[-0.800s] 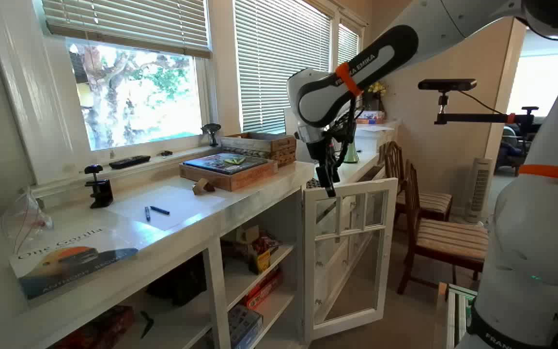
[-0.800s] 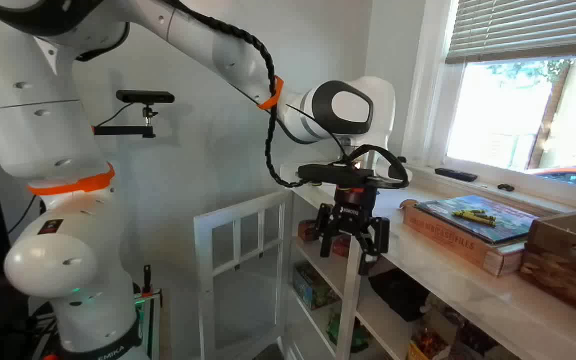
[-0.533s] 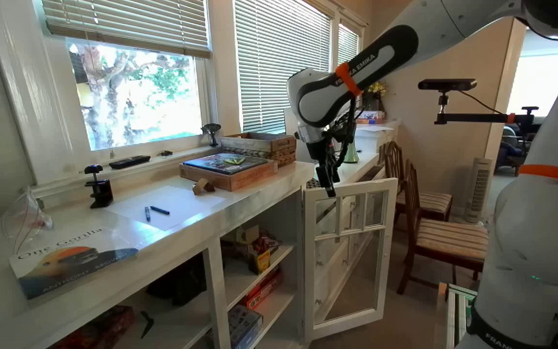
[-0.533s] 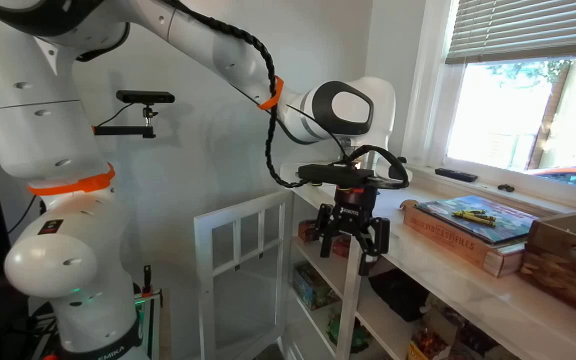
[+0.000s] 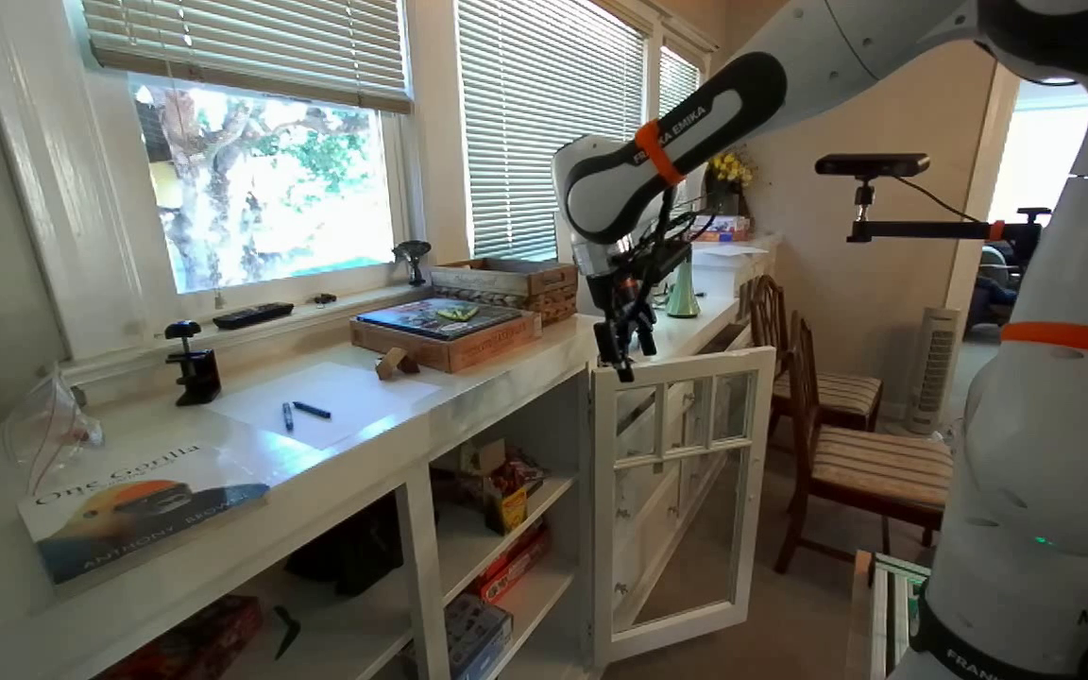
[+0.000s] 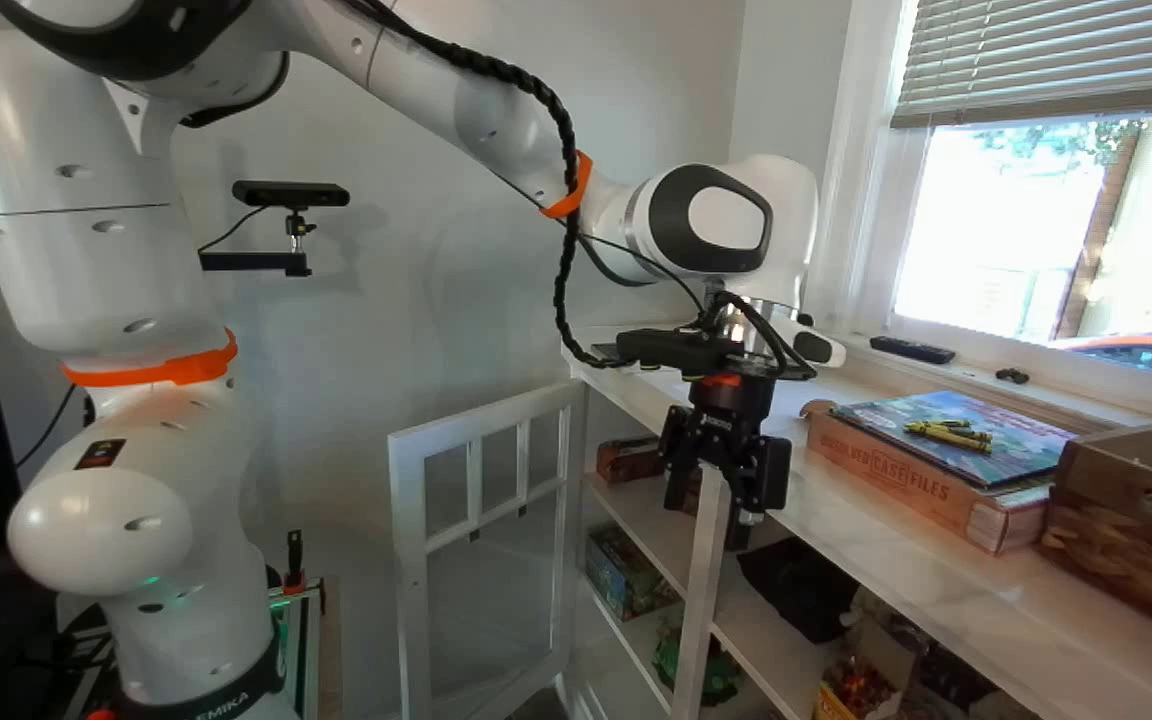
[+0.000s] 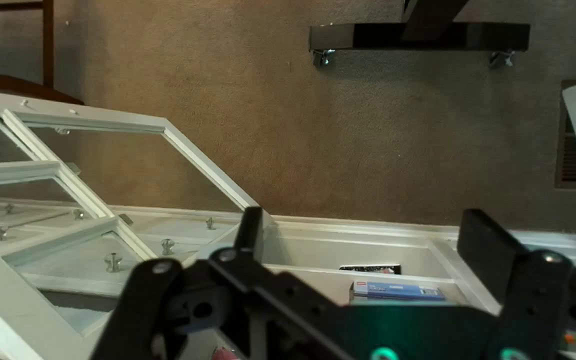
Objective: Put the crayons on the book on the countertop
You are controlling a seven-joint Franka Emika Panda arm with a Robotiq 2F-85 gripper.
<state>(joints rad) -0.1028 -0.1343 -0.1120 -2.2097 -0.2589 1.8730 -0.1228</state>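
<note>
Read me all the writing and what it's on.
"One Gorilla": white book.
"ANTHONY BROW", ending unclear: same book.
"KA EMIKA", start partly covered: robot arm.
"FRAN", cut off: base ring.
"EMIKA": same ring.
"UNSOLVED CASE FILES", partly faint: game box.
Too blurred: any lettering on claw, shelved boxes, picture book.

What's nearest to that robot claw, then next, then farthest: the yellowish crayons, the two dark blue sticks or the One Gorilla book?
In an exterior view, from the claw:
1. Yellowish crayons, on the bluish book atop the Case Files box.
2. Two dark blue sticks, on the white sheet.
3. One Gorilla book, toward that view's left edge.
</note>
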